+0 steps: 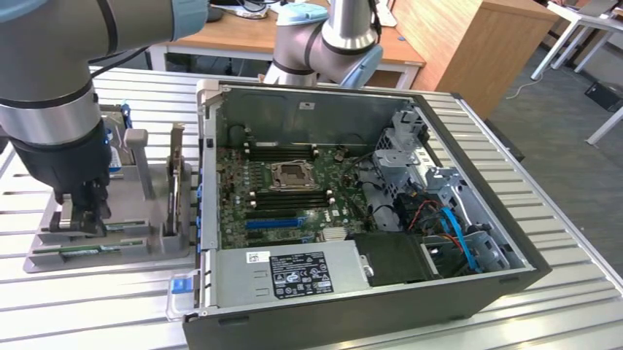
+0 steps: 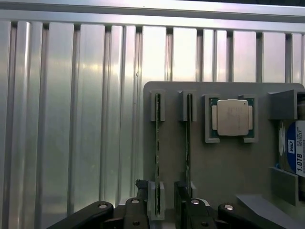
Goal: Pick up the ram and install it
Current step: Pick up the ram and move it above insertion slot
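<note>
Two ram sticks stand on edge in the slots of a grey holder [image 2: 224, 167]. My gripper [image 2: 161, 198] is open and low over one end of that holder, its two black fingers [image 2: 141, 191] on either side of one ram stick [image 2: 157, 143]. The other ram stick [image 2: 189, 143] runs parallel just beside it. In the exterior view my gripper [image 1: 83, 215] hangs over the holder [image 1: 146, 248] at the exterior view's left, where the green ram sticks [image 1: 98, 250] lie. Nothing is clamped between the fingers.
An open computer case [image 1: 467, 292] fills the middle of the slatted metal table [image 1: 107, 306], with its motherboard [image 1: 282, 189] and black memory slots [image 1: 287, 198] exposed. The holder also carries a processor [image 2: 232, 118], a hard drive [image 2: 294, 148] and an upright expansion card [image 1: 176, 182].
</note>
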`<action>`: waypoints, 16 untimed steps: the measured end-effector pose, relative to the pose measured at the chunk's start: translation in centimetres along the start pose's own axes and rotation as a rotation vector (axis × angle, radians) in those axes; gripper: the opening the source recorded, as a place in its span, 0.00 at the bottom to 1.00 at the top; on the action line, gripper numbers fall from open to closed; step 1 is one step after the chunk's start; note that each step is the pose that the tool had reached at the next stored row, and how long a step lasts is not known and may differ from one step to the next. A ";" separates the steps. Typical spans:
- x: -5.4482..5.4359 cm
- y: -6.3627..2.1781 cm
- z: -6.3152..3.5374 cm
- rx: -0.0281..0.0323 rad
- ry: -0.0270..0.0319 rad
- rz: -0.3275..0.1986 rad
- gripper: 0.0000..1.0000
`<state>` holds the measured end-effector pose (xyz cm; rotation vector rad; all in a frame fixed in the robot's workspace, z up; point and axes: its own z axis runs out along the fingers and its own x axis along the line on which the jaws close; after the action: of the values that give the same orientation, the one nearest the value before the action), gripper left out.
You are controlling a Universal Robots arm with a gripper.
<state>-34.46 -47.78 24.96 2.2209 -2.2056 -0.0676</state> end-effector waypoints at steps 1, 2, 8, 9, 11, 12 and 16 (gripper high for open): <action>0.0 0.00 0.13 -0.0002 0.0002 0.000 0.36; 0.1 -0.01 0.26 0.0000 0.0000 0.000 0.36; 0.2 -0.04 1.11 -0.0001 0.0000 0.000 0.36; 0.2 -0.04 1.26 0.0000 -0.0002 0.000 0.36; 0.2 -0.06 1.55 0.0000 -0.0007 0.000 0.36; 0.2 -0.06 1.70 0.0000 -0.0008 0.000 0.36; 0.2 -0.08 2.22 -0.0001 -0.0012 0.000 0.36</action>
<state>-34.46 -47.93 22.73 2.2215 -2.2061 -0.0690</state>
